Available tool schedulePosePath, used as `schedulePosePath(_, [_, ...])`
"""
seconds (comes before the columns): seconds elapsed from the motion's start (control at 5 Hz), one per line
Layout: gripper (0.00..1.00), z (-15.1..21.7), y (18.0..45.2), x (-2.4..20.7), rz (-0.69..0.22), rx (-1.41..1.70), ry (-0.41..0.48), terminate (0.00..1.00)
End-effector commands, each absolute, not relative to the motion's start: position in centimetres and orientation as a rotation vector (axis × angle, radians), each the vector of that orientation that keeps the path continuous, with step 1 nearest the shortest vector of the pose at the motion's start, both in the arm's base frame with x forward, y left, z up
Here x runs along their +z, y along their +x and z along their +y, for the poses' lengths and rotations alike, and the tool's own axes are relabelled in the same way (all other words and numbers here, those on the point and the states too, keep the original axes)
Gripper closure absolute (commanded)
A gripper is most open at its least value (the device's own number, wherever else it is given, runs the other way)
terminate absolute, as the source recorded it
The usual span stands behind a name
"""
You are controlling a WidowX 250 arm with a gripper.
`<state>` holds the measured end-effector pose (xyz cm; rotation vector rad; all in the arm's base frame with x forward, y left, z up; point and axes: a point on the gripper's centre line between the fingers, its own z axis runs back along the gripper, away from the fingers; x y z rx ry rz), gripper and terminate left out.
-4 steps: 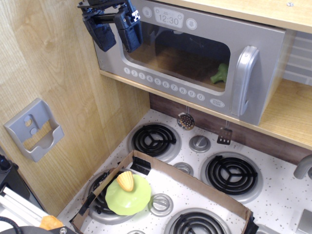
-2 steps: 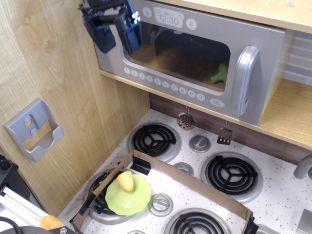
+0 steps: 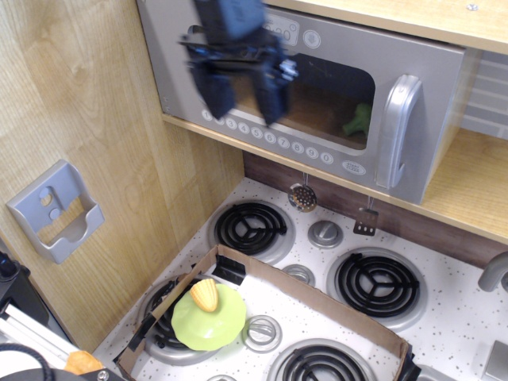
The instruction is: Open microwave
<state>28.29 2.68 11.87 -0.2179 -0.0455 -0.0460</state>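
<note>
Sitting on wooden shelf [image 3: 468, 178] above toy stove [image 3: 349, 286]: microwave [image 3: 317, 87], door closed, grey handle [image 3: 394, 131] at its right edge. Hanging in front of door window, left of handle and well apart from it: claw [image 3: 242, 86], motion-blurred, fingers spread, grasping nothing. Resting on front-left burner: green plate [image 3: 208, 317] carrying yellow toy [image 3: 205, 294].

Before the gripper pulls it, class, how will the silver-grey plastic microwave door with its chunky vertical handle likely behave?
The silver-grey plastic microwave door looks rigid and probably light, so it should swing rather than flex. Its chunky vertical grey handle stands proud at the right edge, so probably easy to hook, though smooth plastic may slip. The gripper is blurred, apparently open.
</note>
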Motion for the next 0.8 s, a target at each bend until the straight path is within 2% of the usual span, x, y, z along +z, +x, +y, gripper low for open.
schedulePosePath(0.0, [0.0,-2.8,26.6,12.9,-0.137,0.026,-0.15,0.0])
schedulePosePath(0.2, [0.0,-5.2,26.0,12.5,-0.159,0.066,-0.126,0.0])
schedulePosePath(0.4, [0.0,-7.0,27.3,12.1,-0.192,0.121,-0.15,0.0])
schedulePosePath(0.6, [0.0,-7.9,29.0,11.8,-0.241,0.133,-0.138,0.0])
